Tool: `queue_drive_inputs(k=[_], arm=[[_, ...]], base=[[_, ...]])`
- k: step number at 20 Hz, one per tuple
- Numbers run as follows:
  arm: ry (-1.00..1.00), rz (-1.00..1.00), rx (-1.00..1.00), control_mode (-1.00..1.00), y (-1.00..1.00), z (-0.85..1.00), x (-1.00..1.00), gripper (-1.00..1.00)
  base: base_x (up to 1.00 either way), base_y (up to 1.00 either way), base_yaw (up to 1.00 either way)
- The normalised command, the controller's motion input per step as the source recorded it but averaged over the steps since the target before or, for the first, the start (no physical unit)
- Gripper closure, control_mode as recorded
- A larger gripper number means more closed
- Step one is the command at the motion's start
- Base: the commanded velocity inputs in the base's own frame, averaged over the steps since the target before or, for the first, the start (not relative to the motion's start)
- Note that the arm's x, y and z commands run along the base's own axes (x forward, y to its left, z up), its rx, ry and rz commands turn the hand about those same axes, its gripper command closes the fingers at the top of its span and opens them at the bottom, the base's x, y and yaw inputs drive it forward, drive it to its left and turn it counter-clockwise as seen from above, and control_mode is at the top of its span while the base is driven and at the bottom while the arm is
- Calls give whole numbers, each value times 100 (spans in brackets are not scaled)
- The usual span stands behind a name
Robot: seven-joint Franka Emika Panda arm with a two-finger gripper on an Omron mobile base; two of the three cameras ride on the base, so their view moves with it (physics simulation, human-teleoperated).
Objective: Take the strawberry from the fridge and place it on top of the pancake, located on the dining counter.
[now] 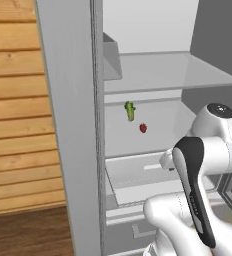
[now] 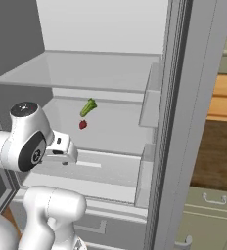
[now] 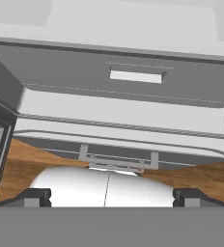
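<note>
Likely soft and light, the tiny red strawberry (image 1: 143, 128) needs a gentle pinch across its middle; the two-finger gripper (image 3: 106, 197) is fully spread, empty.

The strawberry (image 1: 143, 128), a tiny red berry, lies mid-frame on a pale shelf of the fridge (image 1: 68, 125); the fridge stands open, light grey, filling the frame's centre.
</note>
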Motion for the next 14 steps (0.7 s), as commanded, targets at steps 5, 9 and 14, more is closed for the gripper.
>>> queue_drive_inputs(k=[5, 9, 14], arm=[[0, 0, 0, 100, 0, 0, 0, -100], [-4, 0, 0, -100, 0, 0, 0, -100], [-33, 0, 0, -100, 0, 5, 43, -100]], base=[[33, 0, 1], [0, -3, 1], [0, 0, 0]])
